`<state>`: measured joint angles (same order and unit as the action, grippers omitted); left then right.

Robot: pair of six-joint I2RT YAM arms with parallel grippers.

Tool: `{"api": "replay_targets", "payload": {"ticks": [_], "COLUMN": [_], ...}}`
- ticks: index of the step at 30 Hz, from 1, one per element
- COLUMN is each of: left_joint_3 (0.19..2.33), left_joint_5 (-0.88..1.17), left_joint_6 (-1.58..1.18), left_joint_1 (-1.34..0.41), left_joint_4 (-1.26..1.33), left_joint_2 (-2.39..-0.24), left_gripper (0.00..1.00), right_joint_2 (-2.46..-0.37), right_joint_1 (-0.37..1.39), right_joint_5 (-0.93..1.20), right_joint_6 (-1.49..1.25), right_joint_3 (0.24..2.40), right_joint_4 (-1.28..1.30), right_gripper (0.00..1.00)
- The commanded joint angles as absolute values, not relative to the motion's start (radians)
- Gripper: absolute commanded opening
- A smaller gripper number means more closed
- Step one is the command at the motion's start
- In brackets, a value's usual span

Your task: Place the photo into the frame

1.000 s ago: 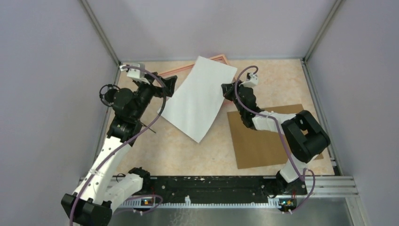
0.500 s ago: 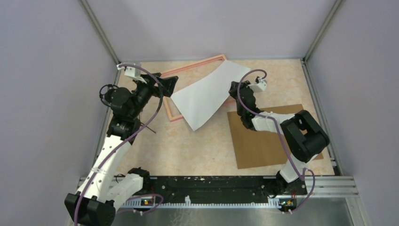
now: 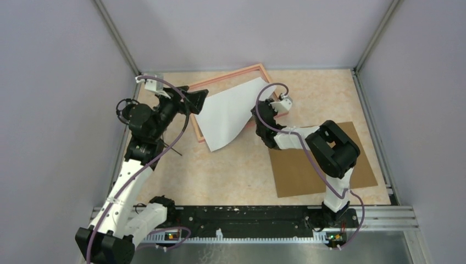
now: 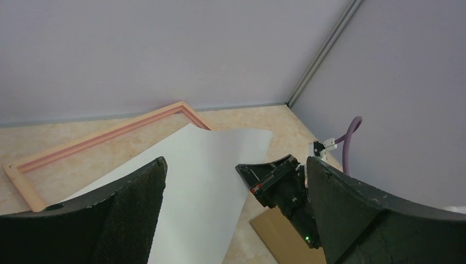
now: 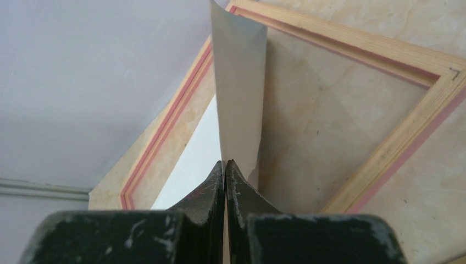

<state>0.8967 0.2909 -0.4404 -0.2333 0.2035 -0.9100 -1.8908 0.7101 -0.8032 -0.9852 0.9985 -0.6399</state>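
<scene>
The photo [image 3: 226,113] shows its plain white back and hangs curled over the salmon-pink frame [image 3: 231,74], which lies flat at the back of the table. My right gripper [image 3: 257,114] is shut on the photo's right edge. In the right wrist view the fingertips [image 5: 225,163] pinch the sheet [image 5: 239,82], which stands up edge-on above the frame's rails [image 5: 395,148]. My left gripper [image 3: 199,102] is open at the photo's left edge. In the left wrist view its wide-apart fingers [image 4: 132,214] flank the sheet [image 4: 203,181], with nothing between them held.
A brown cardboard backing board [image 3: 324,165] lies at the right, partly under the right arm, and shows in the left wrist view too [image 4: 275,236]. The enclosure walls stand close behind the frame and along both sides.
My right gripper has carried the photo left and down, so the sheet now curls lower over the frame and more of the frame's rails show. The left gripper has barely moved.
</scene>
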Motion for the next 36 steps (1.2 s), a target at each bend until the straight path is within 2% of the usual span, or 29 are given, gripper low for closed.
{"api": "replay_targets", "payload": {"ticks": [1, 14, 24, 29, 32, 36], "left_joint_3": [0.890, 0.884, 0.887, 0.887, 0.885, 0.884], "left_joint_5": [0.297, 0.291, 0.290, 0.298, 0.296, 0.295], "left_joint_6": [-0.449, -0.446, -0.441, -0.446, -0.444, -0.442], "left_joint_1": [-0.232, -0.235, -0.234, -0.233, -0.234, -0.233], "left_joint_4": [0.256, 0.259, 0.254, 0.258, 0.260, 0.258], "left_joint_2": [-0.887, -0.892, -0.901, -0.904, -0.902, -0.900], "left_gripper": [0.99, 0.99, 0.99, 0.99, 0.99, 0.99], "right_joint_2": [-1.909, -1.998, -2.112, -2.104, -2.100, -2.074], "right_joint_1": [0.707, 0.711, 0.749, 0.748, 0.749, 0.749], "right_joint_5": [-0.897, -1.022, -0.938, -0.924, -0.861, -0.799], "right_joint_6": [-1.017, -1.017, -0.988, -0.996, -0.945, -0.934], "right_joint_3": [1.101, 1.223, 1.330, 1.313, 1.269, 1.206], "right_joint_4": [-0.604, -0.603, -0.650, -0.640, -0.730, -0.751], "right_gripper": [0.00, 0.00, 0.01, 0.18, 0.30, 0.50]}}
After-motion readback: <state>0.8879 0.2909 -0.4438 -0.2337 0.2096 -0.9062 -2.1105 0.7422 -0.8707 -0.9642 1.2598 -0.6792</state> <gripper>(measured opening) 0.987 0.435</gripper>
